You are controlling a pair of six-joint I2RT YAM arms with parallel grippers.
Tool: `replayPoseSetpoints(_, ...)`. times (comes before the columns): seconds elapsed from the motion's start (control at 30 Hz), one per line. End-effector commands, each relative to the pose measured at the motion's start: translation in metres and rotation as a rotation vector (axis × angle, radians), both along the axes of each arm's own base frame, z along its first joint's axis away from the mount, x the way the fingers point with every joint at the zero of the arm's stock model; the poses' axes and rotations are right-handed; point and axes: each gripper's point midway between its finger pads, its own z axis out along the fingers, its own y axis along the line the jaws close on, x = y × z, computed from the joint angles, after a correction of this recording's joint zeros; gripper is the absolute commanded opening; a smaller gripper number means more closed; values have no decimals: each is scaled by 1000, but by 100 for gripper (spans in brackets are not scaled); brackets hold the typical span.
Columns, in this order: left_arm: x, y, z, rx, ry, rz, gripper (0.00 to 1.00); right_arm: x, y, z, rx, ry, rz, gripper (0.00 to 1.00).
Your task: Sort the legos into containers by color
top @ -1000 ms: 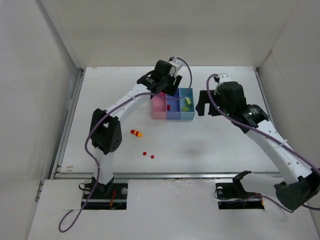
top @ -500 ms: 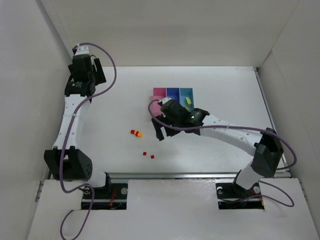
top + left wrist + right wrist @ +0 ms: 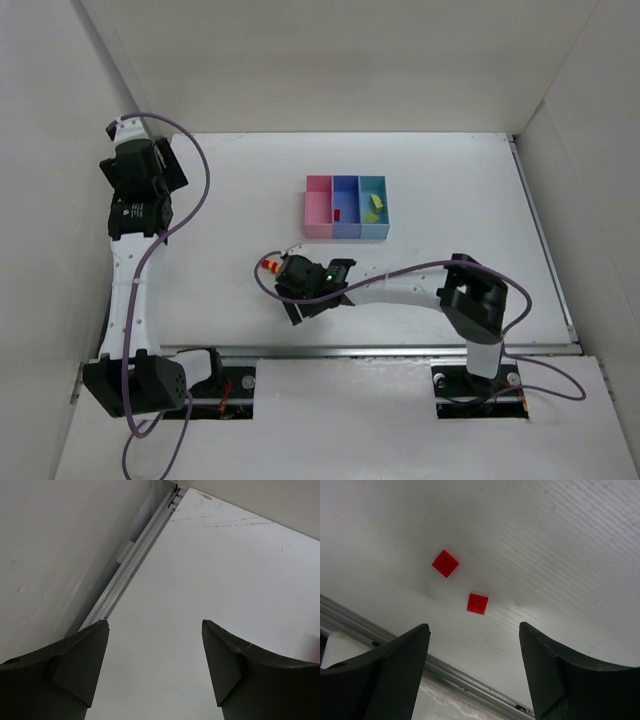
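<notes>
Down at the near edge of the table (image 3: 450, 190) with the right gripper (image 3: 472, 630) — spread wide, nothing held, poised above a red brick (image 3: 445, 563) and a second red brick (image 3: 477, 603), just apart, close to the metal rail (image 3: 445, 672). Just beside that wrist, a red-and-orange piece (image 3: 268, 266) loose on the white.

Over by the side wall (image 3: 50, 555) with the left gripper (image 3: 155, 625) — also released, empty.

Farther back, the tray (image 3: 318, 200): pink, blue, cyan bins. Red piece (image 3: 338, 214) in blue, yellow-green pieces (image 3: 374, 205) in cyan.
</notes>
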Motion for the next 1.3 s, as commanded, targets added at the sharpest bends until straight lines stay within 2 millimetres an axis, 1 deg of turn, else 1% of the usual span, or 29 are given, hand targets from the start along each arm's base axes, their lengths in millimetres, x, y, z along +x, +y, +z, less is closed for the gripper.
replayPoseSetpoints(0.0, -2, 4, 9, -4, -58, 36, 73, 3, 20, -6, 23, -22, -73, 77)
replayPoseSetpoints(0.03, -2, 4, 9, -4, -58, 36, 73, 4, 19, -10, 17, -22, -89, 76)
replayPoseSetpoints(0.07, -2, 2, 5, -10, -49, 25, 73, 5, 17, -16, 7, -27, -93, 75)
replayPoseSetpoints(0.1, -2, 2, 5, -10, -49, 25, 73, 4, 16, -25, -4, -24, -93, 73)
replayPoseSetpoints(0.17, -1, 0, 5, -13, -49, 16, 73, 4, 19, -27, 4, -18, -89, 70)
replayPoseSetpoints(0.2, -1, 0, 5, -13, -49, 16, 73, 3, 24, -31, 9, -8, -83, 70)
replayPoseSetpoints(0.23, 1, -1, 1, -18, -40, 8, 73, 3, 22, -38, -6, -3, -83, 68)
replayPoseSetpoints(0.27, 1, -1, 1, -18, -40, 8, 73, 1, 23, -38, -3, 6, -78, 68)
replayPoseSetpoints(0.33, 1, -1, 1, -18, -40, 8, 73, 0, 21, -45, -10, 9, -78, 61)
replayPoseSetpoints(0.37, 1, -1, 1, -18, -40, 8, 73, 0, 21, -45, -10, 9, -78, 57)
replayPoseSetpoints(0.4, 1, -1, 1, -18, -40, 8, 73, -1, 18, -48, -17, 15, -86, 50)
replayPoseSetpoints(0.43, 2, -4, 1, -18, -40, -1, 73, -1, 18, -48, -17, 15, -86, 50)
replayPoseSetpoints(0.5, 2, -4, 1, -18, -40, -1, 73, -1, 18, -48, -17, 15, -86, 49)
replayPoseSetpoints(0.53, 2, -4, 1, -18, -40, -1, 73, 1, 18, -48, -20, 5, -92, 43)
replayPoseSetpoints(0.57, 2, -4, 1, -18, -40, -1, 73, 1, 18, -48, -20, 5, -92, 41)
replayPoseSetpoints(0.6, 3, -6, 1, -22, -40, -11, 73, 0, 12, -49, -44, 4, -96, 41)
replayPoseSetpoints(0.63, 3, -6, 1, -22, -40, -11, 73, 3, 13, -46, -44, -5, -100, 41)
replayPoseSetpoints(0.73, 3, -6, 1, -22, -40, -11, 73, 2, 11, -46, -57, -5, -92, 41)
replayPoseSetpoints(0.8, 3, -6, 1, -22, -40, -11, 73, 1, 9, -44, -54, -6, -92, 44)
replayPoseSetpoints(0.9, 3, -6, 1, -22, -40, -11, 73, -3, -1, -45, -78, -2, -62, 45)
replayPoseSetpoints(0.93, 3, -6, 1, -22, -40, -11, 73, -3, 0, -47, -76, -8, -51, 45)
replayPoseSetpoints(0.97, 3, -6, 1, -22, -40, -11, 73, -8, -2, -49, -70, 8, -23, 45)
replayPoseSetpoints(1.0, 3, -6, 1, -22, -40, -11, 73, -10, -1, -51, -65, 12, -1, 45)
replayPoseSetpoints(1.03, 3, -6, 1, -22, -40, -11, 73, -9, 5, -49, -46, 7, 34, 45)
replayPoseSetpoints(1.07, 3, -6, 1, -22, -40, -11, 73, -15, 7, -49, -39, 31, 65, 45)
replayPoseSetpoints(1.1, 3, -6, 1, -22, -40, -11, 73, -17, 7, -53, -48, 40, 86, 45)
replayPoseSetpoints(1.13, 3, -6, 1, -22, -40, -11, 73, -17, 5, -58, -62, 42, 95, 43)
replayPoseSetpoints(1.2, 3, -6, 1, -22, -40, -11, 73, -19, 2, -61, -70, 45, 95, 41)
replayPoseSetpoints(1.27, 3, -6, 1, -22, -40, -11, 73, -19, 5, -58, -50, 40, 108, 41)
